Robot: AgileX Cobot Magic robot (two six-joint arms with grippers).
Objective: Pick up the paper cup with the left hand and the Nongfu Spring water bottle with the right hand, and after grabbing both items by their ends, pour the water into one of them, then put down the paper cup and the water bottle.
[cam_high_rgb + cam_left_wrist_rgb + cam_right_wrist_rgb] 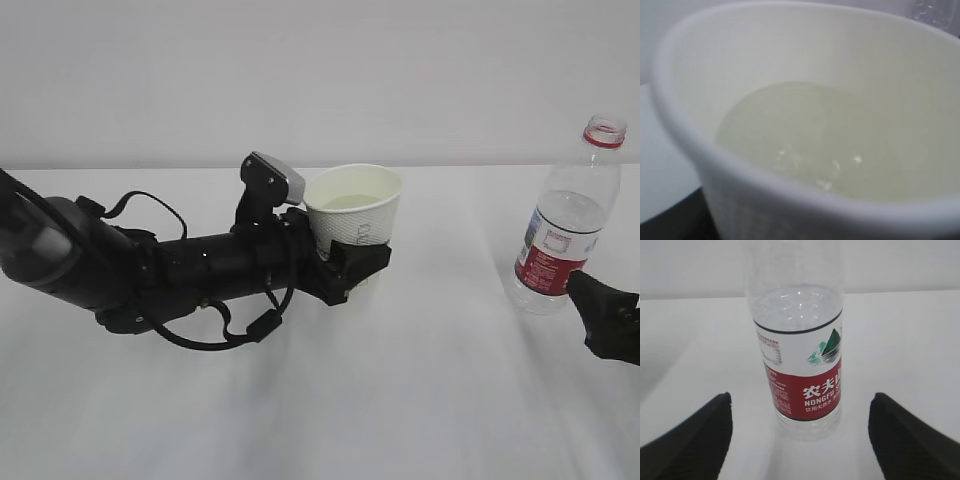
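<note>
Cup gripped at left, bottle standing free at right.

Left hand has its fingers clamped on the paper cup, water inside. Well right of the cup, the bottle stands upright on the surface, label reading "NONGFU"; right hand fingers spread wide, not touching it.

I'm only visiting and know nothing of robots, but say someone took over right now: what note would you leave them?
Left pincer: shut on the paper cup, which holds water.
Right pincer: open, apart from the Nongfu Spring water bottle, which stands upright and uncapped on the white table.
Done: water is in the cup; bottle is set down.
Left: set the cup, which is held up, down on the table, release it, and draw both arms away.
</note>
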